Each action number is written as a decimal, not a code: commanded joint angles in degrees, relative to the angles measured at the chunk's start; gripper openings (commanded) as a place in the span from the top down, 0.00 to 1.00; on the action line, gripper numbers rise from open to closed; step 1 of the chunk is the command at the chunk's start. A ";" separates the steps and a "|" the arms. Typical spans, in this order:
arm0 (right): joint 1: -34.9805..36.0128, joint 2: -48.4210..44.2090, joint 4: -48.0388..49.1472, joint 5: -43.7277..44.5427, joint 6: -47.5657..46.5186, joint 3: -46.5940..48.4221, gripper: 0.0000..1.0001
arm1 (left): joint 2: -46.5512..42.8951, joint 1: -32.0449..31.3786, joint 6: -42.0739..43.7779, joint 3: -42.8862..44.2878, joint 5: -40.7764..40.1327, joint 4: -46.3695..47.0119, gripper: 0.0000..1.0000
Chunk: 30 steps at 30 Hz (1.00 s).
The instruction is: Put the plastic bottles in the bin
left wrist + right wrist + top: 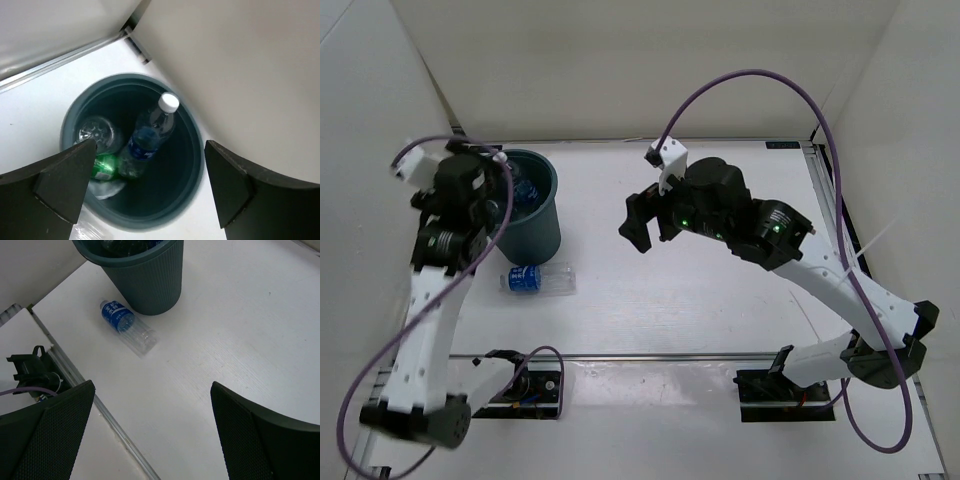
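The dark teal-grey bin (542, 228) stands at the back left of the table. In the left wrist view the bin (192, 140) holds a blue-labelled bottle (148, 137) with a white cap, a green bottle (105, 166) and a plain clear bottle (95, 132). A second blue-labelled bottle (537, 279) lies on its side on the table just in front of the bin, also seen in the right wrist view (125, 326). My left gripper (147, 192) is open and empty, right above the bin. My right gripper (638, 228) is open and empty, above the table's middle.
White walls enclose the table at the back and both sides. A metal rail (650, 355) runs along the table's near edge, with the arm bases (525, 385) in front of it. Purple cables loop over both arms.
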 commanded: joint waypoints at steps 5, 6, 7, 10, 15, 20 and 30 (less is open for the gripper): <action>0.01 -4.78 0.54 3.41 1.85 -4.16 0.00 | -27.84 -0.34 -24.82 -18.90 2.95 -24.15 0.00; 0.01 -4.78 0.54 3.41 1.85 -4.68 0.00 | -29.86 -0.34 -33.75 -21.62 4.88 -27.28 0.00; 0.01 -4.78 0.54 3.41 1.85 -4.69 0.00 | -32.14 -0.34 -37.23 -24.43 6.90 -29.23 0.00; 0.01 -4.78 0.54 3.41 1.85 -5.21 0.00 | -42.16 -0.34 -44.55 -35.94 13.93 -26.71 0.00; 0.01 -4.26 0.54 0.59 1.85 -5.21 0.00 | -52.46 -1.66 -53.16 -52.20 14.65 -16.08 0.00; 0.01 -4.26 0.54 -0.02 0.71 -5.21 0.00 | -50.46 -2.19 -53.36 -59.52 16.41 -5.98 0.00; 0.01 -6.54 0.54 0.50 -1.40 -7.67 0.00 | -40.18 -0.70 -52.47 -69.63 17.28 14.77 0.00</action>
